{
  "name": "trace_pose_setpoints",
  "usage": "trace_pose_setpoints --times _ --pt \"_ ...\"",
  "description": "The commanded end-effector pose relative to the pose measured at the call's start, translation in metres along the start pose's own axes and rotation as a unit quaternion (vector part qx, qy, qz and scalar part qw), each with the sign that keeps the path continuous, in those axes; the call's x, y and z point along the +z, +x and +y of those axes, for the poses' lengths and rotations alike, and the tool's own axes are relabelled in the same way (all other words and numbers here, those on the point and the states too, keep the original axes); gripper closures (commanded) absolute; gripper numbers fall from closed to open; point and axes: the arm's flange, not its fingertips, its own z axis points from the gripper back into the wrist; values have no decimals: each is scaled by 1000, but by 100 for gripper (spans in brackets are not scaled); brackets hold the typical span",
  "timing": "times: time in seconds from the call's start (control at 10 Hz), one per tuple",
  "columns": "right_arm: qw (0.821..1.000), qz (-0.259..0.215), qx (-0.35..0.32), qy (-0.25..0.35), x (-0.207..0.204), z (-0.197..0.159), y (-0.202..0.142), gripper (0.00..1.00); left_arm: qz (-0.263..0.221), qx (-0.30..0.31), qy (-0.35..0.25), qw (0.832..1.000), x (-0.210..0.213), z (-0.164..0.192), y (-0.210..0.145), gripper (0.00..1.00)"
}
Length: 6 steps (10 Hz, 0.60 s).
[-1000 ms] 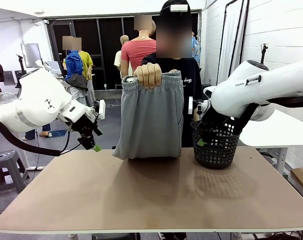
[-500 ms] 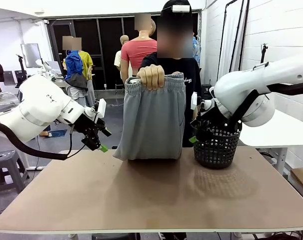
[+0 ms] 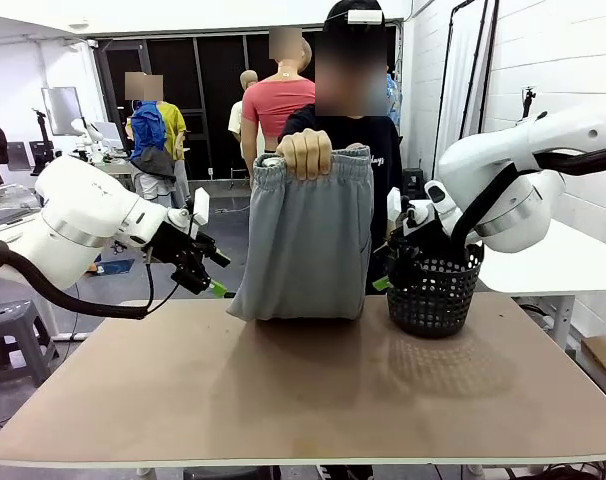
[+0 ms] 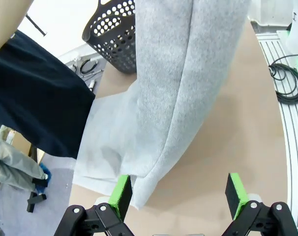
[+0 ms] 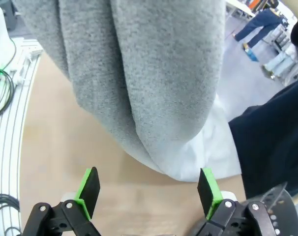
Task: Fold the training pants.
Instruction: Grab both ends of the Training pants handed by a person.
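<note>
- Pants (image 3: 305, 240): one pair, light grey, plain. We found them hanging upright over the far half of the table (image 3: 303, 400), with the gathered waistband bunched at the top. The lower end was at the tabletop or just above it; we could not tell which.
- Hand (image 3: 305, 152): the person's, closed over the waistband near its middle, at chest height. The person stood at the far side, behind the pants.
- Basket (image 3: 433, 300): black, perforated, upright on the far right of the table, just beside the pants. The right arm crossed part of its rim.
- Left claw (image 3: 221, 274): jaws apart, holding nothing. We logged it above the table's far left part, near the pants' lower left edge and pointing towards them. In its wrist view the green pads (image 4: 122, 191) stood wide apart. The pants' lower edge hung close beyond one pad, and bare table showed between the two.
- Right claw (image 3: 387, 266): jaws apart, holding nothing. We logged it well above the table, just right of the pants, between them and the basket. In its wrist view the pads stood wide apart beneath a rounded fold of grey fabric, clear of it.
</note>
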Motion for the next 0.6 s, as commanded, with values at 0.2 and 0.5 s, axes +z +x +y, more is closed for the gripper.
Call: trace_pose_setpoints --times 0.2,0.5 --pt "999 -51 11 9 -14 -4 4 0 -57 1 20 998 -10 0 1 0" --pt "996 -87 22 11 -13 4 17 0 -113 -7 20 993 -18 -4 13 0"
